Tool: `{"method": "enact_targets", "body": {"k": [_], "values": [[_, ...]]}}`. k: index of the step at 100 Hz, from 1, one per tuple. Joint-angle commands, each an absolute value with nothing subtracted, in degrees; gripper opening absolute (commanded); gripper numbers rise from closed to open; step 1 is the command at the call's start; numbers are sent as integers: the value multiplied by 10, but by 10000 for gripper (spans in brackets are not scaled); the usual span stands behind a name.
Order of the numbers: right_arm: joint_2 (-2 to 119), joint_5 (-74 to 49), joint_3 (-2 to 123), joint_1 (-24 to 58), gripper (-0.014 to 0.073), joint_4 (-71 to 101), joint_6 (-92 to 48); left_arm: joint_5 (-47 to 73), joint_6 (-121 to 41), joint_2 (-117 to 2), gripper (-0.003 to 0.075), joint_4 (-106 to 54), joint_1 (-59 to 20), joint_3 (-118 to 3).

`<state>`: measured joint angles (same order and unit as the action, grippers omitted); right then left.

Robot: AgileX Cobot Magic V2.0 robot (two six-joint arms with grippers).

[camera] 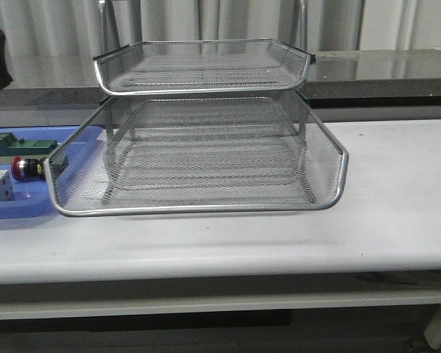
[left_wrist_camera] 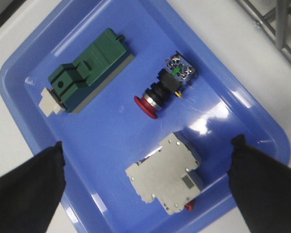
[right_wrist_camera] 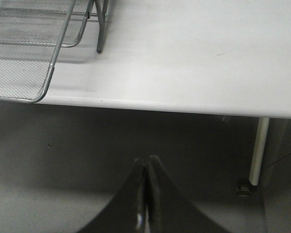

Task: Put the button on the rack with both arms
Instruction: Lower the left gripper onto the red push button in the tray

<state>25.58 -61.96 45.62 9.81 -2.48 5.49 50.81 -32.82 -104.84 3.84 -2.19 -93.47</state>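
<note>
The button [left_wrist_camera: 165, 90] lies on its side in the blue tray [left_wrist_camera: 102, 194], red head toward my fingers; in the front view it [camera: 26, 167] shows at the far left beside the rack. The rack [camera: 206, 158] stands mid-table, its wire trays empty; one corner shows in the right wrist view [right_wrist_camera: 34, 53]. My left gripper [left_wrist_camera: 148, 145] hovers wide open above the tray, over the white block, the button just beyond the fingertips [left_wrist_camera: 53, 155]. My right gripper [right_wrist_camera: 147, 162] is shut and empty, off the table's front edge, above table height. Only part of my left arm shows in the front view.
A green flat block [left_wrist_camera: 89, 70] and a white cube-like block [left_wrist_camera: 167, 179] share the blue tray with the button. The white table [camera: 397, 191] stretches right of the rack. A table leg [right_wrist_camera: 258, 150] stands near the right gripper. A dark counter runs behind.
</note>
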Motion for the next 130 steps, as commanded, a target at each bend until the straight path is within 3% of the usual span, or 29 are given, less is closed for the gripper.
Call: {"method": "enact_targets", "body": {"k": [1, 48, 130], "values": [[259, -586, 473, 97, -71, -34, 51, 516, -360, -1069, 657, 31, -23, -1008], [259, -586, 473, 97, -71, -34, 51, 549, -408, -1237, 657, 5, -23, -1161], [259, -586, 473, 97, -71, -34, 51, 530, -434, -1316, 657, -7, -23, -1166]]}}
